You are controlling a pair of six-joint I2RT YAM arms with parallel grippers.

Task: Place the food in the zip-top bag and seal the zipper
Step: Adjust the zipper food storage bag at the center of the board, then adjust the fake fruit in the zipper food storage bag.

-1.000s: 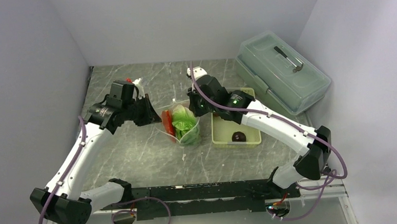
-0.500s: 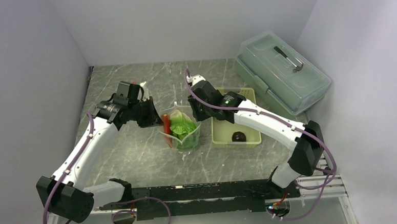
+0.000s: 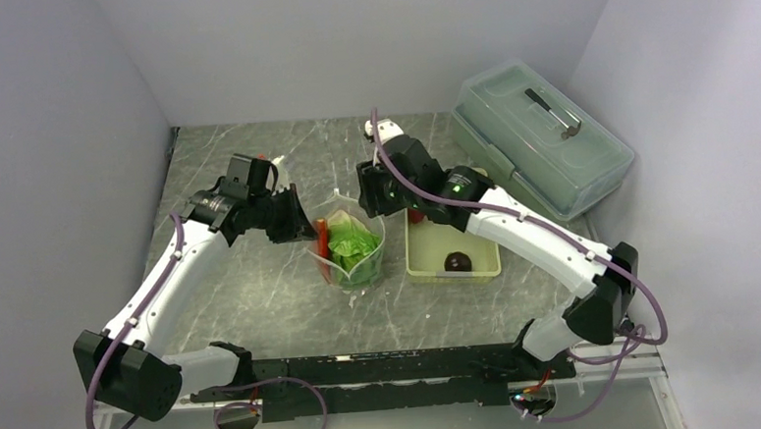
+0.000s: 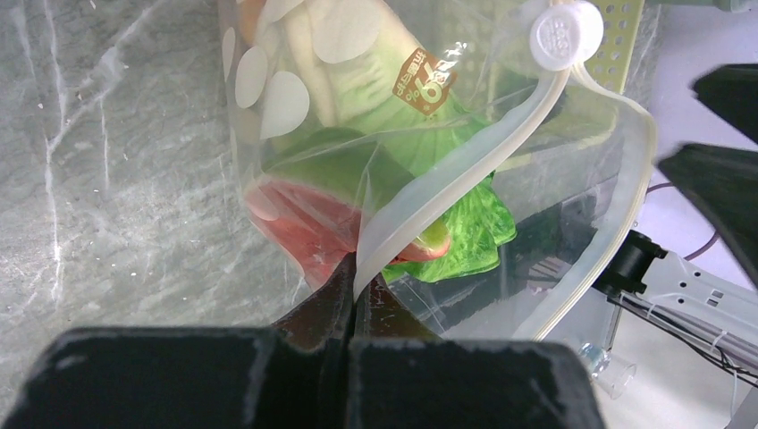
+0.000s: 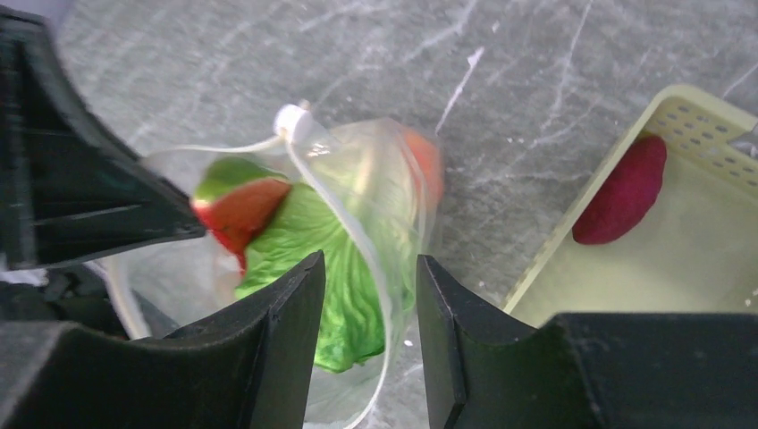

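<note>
Left gripper [image 4: 355,297] pinches the zip-top bag [image 4: 268,161] by its zipper [image 4: 447,185]. Right gripper [image 5: 369,268] hangs part-open and empty above it. Held by one edge, the bag may slump and spill the lettuce [image 4: 469,234].

Even, soft light; wrist views slightly blurred.

Zip-top bag [image 3: 365,272]: clear pouch, standing upright on the tabletop [image 3: 263,299], mouth gaping open!
Zipper [image 4: 451,177]: whitish strip, unsealed, pinched in the left claw [image 4: 356,284].
Lettuce [image 3: 351,246]: leafy green, inside the bag, filling its middle.
Red-orange long piece [image 3: 321,235]: in the bag, upright at its left wall.
Dark maroon ball [image 3: 456,262]: outside, lying in the pale green basket [image 3: 428,261] just right of the bag.
</note>
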